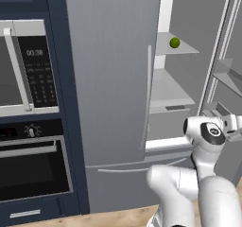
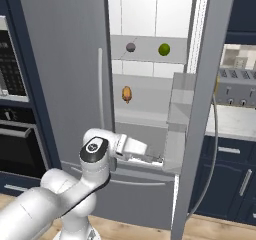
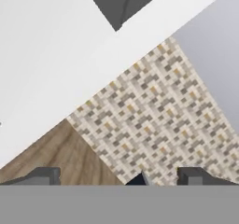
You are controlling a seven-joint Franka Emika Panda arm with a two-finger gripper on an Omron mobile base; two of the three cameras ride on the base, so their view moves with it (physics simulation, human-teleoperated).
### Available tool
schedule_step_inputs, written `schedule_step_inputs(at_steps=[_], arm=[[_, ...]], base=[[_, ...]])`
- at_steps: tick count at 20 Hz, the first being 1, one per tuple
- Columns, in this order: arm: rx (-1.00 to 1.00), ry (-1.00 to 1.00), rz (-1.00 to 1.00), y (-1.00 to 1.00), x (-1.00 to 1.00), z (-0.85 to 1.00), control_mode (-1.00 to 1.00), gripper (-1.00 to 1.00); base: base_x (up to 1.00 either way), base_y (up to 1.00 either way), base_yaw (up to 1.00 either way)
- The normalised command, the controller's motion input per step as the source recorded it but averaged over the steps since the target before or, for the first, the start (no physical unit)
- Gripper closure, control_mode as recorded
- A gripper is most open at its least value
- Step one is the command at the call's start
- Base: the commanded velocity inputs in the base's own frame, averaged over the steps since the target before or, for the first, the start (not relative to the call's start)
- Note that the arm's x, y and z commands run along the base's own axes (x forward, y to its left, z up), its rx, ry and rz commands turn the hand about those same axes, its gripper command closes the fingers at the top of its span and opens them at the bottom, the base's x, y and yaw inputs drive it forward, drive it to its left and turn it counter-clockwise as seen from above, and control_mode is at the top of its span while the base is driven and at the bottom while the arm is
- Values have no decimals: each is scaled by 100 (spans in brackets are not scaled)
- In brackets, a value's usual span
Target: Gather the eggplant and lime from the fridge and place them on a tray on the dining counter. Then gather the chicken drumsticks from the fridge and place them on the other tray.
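Observation:
The fridge's right door (image 2: 200, 114) stands open. A green lime (image 1: 175, 42) (image 2: 164, 49) rests on the upper shelf. To its left on that shelf sits a small dark roundish thing, the eggplant (image 2: 131, 47). One shelf lower lies an orange-brown chicken drumstick (image 2: 127, 94). My gripper (image 2: 152, 158) hangs low in front of the fridge's bottom edge, well below all three. It points sideways toward the open door, its jaws open (image 3: 119, 178) with nothing between them. The trays and the dining counter are out of view.
The fridge's left door (image 1: 108, 79) is shut. A microwave (image 1: 23, 74) and an oven (image 1: 33, 169) stand to its left. Right of the open door, a toaster (image 2: 234, 88) sits on a counter over dark cabinets. Beneath the hand lie wood floor and a patterned mat (image 3: 154, 115).

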Motion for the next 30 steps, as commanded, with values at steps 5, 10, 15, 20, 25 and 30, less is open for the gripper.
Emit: schedule_step_inputs(at_steps=[5,10,15,20,25,30], arm=[[0,0,0,50,-14,51,-100,-100],[6,0,2,52,-16,49,-100,-100],[8,2,20,24,-29,18,-100,-100],[16,-9,12,54,-13,1,-100,-100],[27,-30,18,46,-11,5,-100,-100],[30,-23,28,35,-1,23,-100,-100]], base=[[0,0,0],[0,0,0],[0,0,0],[0,0,0],[0,0,0],[0,0,0]])
